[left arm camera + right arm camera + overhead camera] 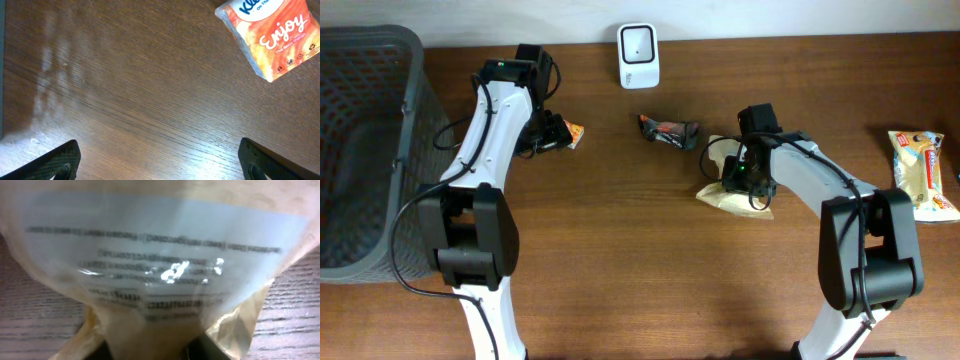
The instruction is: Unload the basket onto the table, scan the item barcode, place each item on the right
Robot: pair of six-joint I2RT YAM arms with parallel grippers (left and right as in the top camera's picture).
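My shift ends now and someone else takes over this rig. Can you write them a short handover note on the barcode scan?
Left end effector: open, empty, over bare table beside the orange tissue pack.
Right end effector: down on the beige packet, which fills its camera view; a grip cannot be confirmed.
Scanner stands at the table's far edge, with a dark snack bar in front of it.
Done: packet reached. Left: lift it and show its barcode to the scanner.
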